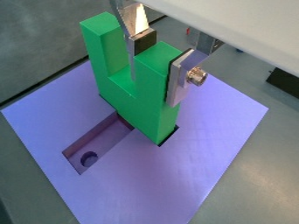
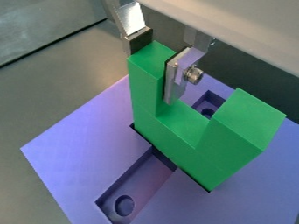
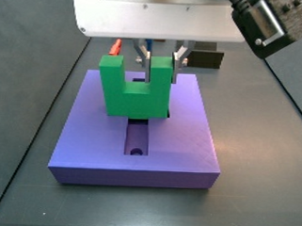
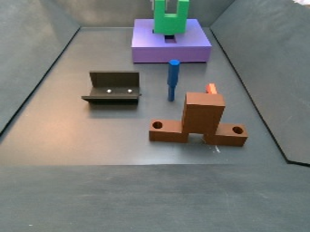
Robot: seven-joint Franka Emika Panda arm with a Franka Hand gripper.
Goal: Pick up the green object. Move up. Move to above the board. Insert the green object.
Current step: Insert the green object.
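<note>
The gripper hangs over the board at the far edge of the counter, its jaws closed narrowly on one prong of the green object. In both wrist views the silver fingers press that prong from either side. The green object stands upright with its base set into the board's recess, prongs up. Nearer the front lie the fixture, a blue peg and a brown block, well apart from the board
</note>
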